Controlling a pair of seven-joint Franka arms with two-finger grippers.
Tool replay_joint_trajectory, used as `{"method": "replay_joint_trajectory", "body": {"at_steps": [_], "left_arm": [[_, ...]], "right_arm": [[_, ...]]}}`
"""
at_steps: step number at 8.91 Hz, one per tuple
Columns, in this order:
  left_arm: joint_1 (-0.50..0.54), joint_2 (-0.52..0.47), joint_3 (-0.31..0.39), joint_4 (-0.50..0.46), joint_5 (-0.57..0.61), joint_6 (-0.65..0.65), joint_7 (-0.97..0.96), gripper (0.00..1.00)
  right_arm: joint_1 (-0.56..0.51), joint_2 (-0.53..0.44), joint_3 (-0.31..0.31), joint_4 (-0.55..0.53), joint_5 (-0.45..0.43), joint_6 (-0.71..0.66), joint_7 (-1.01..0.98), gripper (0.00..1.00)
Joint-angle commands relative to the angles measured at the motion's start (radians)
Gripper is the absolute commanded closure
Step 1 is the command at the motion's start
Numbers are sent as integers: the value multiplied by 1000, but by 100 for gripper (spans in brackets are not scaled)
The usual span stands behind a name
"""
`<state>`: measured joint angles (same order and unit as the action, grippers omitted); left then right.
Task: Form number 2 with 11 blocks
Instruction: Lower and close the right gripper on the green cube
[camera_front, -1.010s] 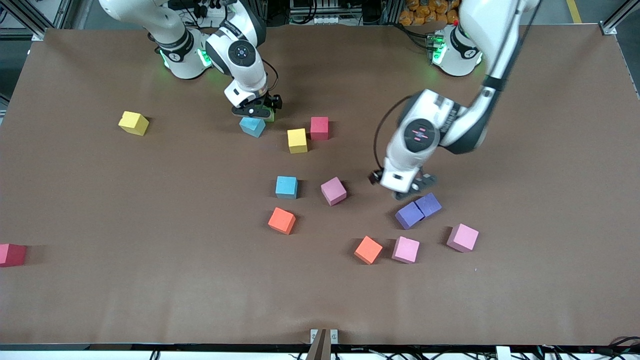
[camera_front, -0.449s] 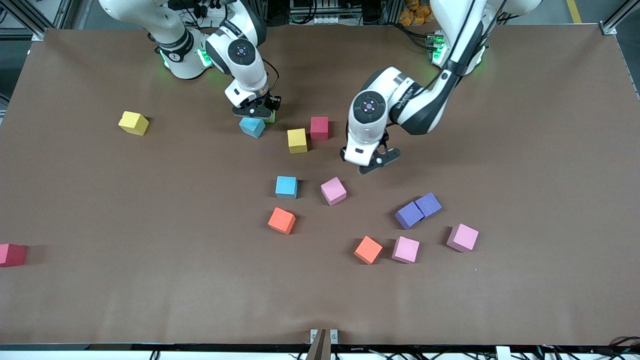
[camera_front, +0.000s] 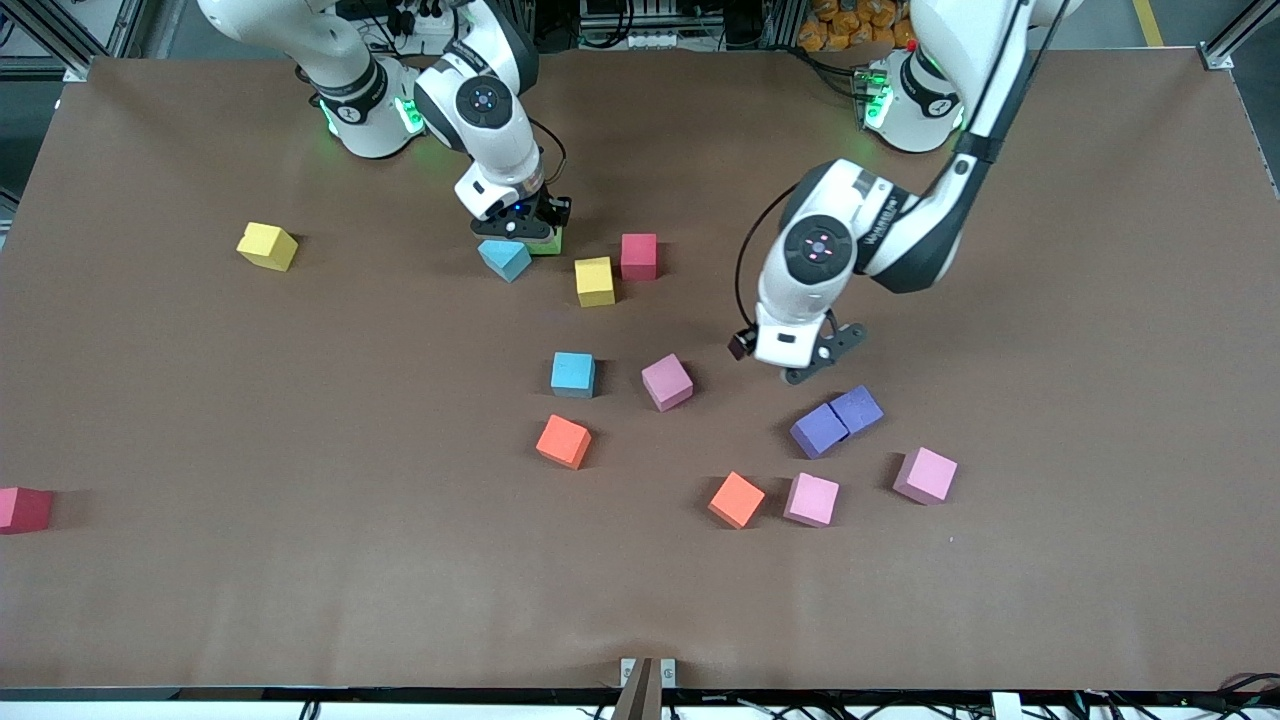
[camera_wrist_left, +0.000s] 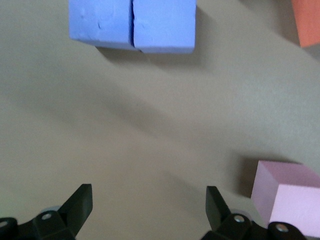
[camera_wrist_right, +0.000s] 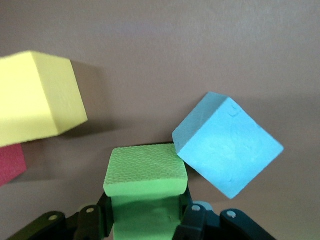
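Fourteen blocks lie scattered on the brown table (camera_front: 200, 600), no digit begun. Right gripper (camera_front: 520, 228) pinches the green block (camera_wrist_right: 145, 172), apparently touching a light blue block (camera_wrist_right: 227, 142). Left gripper (camera_front: 805, 365), fingers wide, hovers near the purple pair (camera_front: 836, 420). Foam looks light, squashy; grip flat faces. Room is ample.
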<state>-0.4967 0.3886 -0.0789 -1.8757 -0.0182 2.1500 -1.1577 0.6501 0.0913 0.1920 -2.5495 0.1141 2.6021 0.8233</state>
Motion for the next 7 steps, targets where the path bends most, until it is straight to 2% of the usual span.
{"method": "replay_joint_trajectory", "body": {"at_steps": [1, 4, 6, 7], "left_arm": [[13, -11, -5, 3, 23, 1, 1, 0], [111, -1, -5, 65, 24, 2, 25, 0], [145, 18, -4, 104, 24, 2, 35, 0], [150, 28, -4, 118, 24, 2, 35, 0]], "right_arm": [[-33, 37, -48, 41, 9, -11, -102, 100], [-41, 71, -152, 89, -45, -20, -243, 100], [-41, 93, -152, 162, -42, -135, -219, 100], [-38, 94, -151, 169, -34, -151, -208, 100]]}}
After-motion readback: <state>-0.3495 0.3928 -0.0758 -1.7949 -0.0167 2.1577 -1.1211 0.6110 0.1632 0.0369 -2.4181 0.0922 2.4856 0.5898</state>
